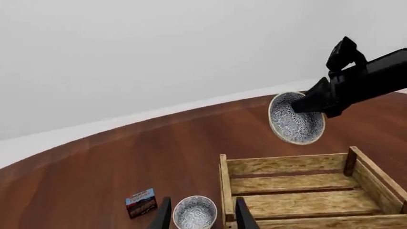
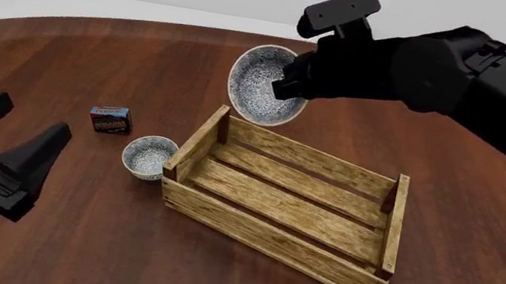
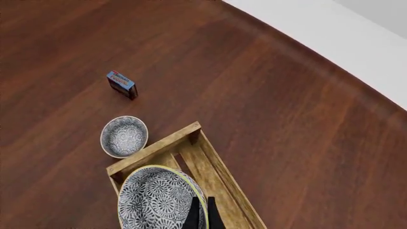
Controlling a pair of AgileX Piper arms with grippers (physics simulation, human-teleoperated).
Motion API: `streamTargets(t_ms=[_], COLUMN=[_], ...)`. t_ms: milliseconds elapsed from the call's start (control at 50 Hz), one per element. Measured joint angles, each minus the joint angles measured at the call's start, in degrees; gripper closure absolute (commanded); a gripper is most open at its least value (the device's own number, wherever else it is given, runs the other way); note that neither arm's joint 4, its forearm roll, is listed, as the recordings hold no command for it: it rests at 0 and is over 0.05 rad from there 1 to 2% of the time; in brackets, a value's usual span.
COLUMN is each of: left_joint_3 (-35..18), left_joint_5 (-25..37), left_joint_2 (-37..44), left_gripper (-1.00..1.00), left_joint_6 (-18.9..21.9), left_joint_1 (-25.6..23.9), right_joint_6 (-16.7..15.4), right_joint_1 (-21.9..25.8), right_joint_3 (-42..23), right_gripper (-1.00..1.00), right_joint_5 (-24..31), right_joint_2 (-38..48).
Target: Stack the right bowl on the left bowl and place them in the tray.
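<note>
Front view: we've got the right gripper (image 2: 288,86) pinching the rim of the right bowl (image 2: 264,85), a blue-and-white patterned one, held up in the air and tilted on its side over the far left corner of the tray (image 2: 286,202) (the light-wood slatted crate). The left bowl (image 2: 148,156) sits upright on the wooden table (image 2: 65,234), just beside the tray's left end, with a small red-blue box (image 2: 110,119) near it. The left gripper (image 2: 14,142) hovers spread apart, holding nothing, off to the left of that bowl.
</note>
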Motion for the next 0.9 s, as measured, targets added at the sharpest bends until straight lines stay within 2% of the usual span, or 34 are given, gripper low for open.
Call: streamTargets(t_ms=[400, 680, 900], left_joint_3=[-8.43, -15.22, -19.51], left_joint_5=[-6.96, -9.28, -9.53], left_joint_2=[15.77, 26.38, 31.00], left_gripper=[-1.00, -1.00, -1.00], left_joint_6=[0.64, 1.49, 2.33], left_joint_1=[-8.07, -12.47, -14.68], right_joint_6=[0.24, 0.53, 0.65], right_joint_1=[0.22, 0.49, 0.46], right_joint_3=[0.22, 0.26, 0.10], right_gripper=[1.00, 1.00, 1.00], right_joint_5=[-0.07, -0.03, -0.02], right_joint_2=[-0.34, -0.40, -0.08])
